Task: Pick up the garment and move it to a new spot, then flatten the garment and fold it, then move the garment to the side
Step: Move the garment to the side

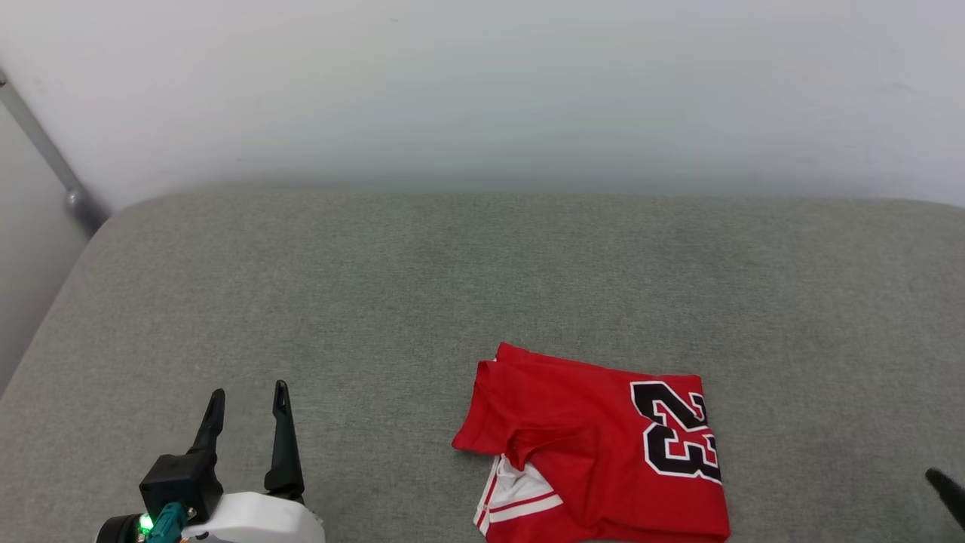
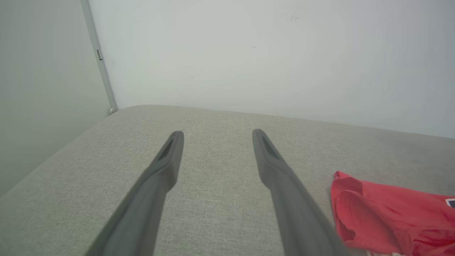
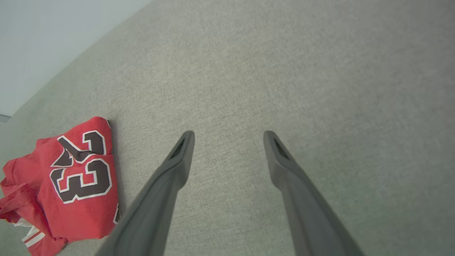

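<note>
Head view: left gripper (image 1: 249,389) and right gripper (image 3: 228,133), both spread wide and empty.
The left one sits at 8 o'clock over the grey cushion (image 1: 482,286); the folded red garment (image 1: 595,445) lies at 5 o'clock, clear of both, number 23 showing.

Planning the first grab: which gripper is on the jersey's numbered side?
The right gripper: the garment has its black 23 at the right end, toward that gripper. The left gripper faces the plain red end.

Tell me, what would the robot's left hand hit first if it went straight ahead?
Probably the grey cushion near its far edge, else the white wall; the jersey lies aside.
</note>
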